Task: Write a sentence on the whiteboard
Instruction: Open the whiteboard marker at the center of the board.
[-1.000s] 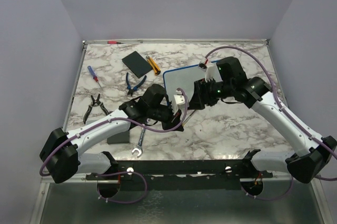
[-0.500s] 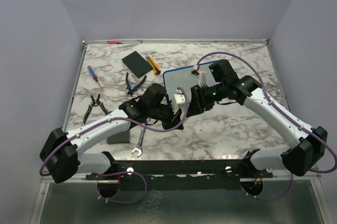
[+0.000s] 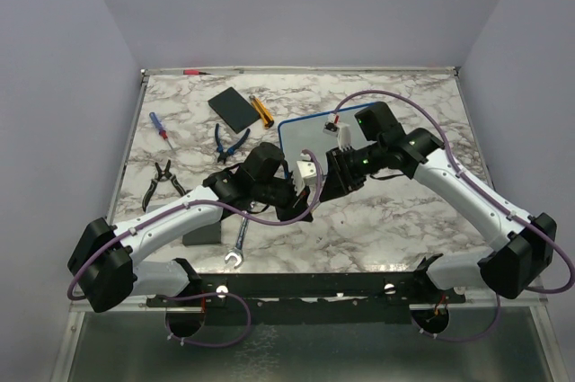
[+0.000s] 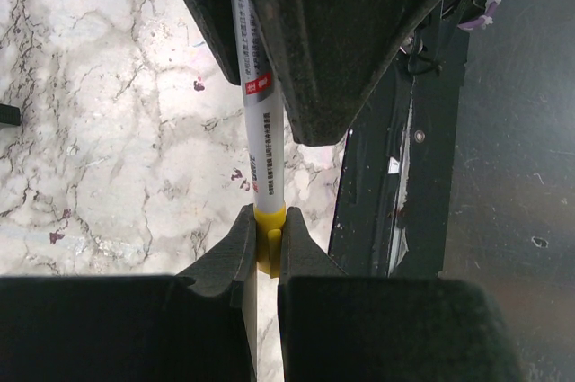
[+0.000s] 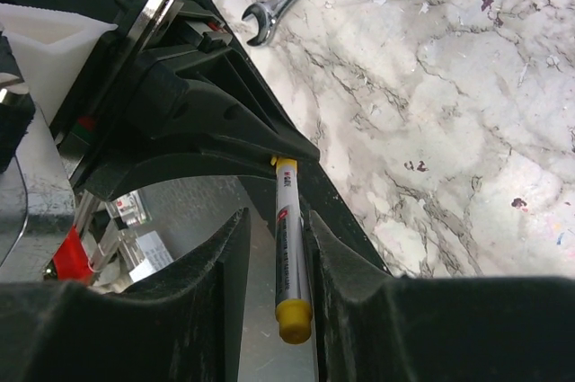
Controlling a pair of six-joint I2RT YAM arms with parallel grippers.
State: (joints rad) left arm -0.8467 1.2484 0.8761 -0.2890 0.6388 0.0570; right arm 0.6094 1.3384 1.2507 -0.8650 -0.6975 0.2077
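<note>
Only the left end effector (image 4: 265,103) pinches the marker, at a yellow end; right end effector (image 4: 268,234) is closing around its barrel.

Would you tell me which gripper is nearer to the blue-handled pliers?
Left. The left gripper is just right of the blue-handled pliers; the right gripper lies beyond it, farther right.

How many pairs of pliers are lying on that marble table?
2. Blue-handled pliers lie left of the whiteboard; black-handled pliers lie nearer the left edge of the table. The arms might hide others.
</note>
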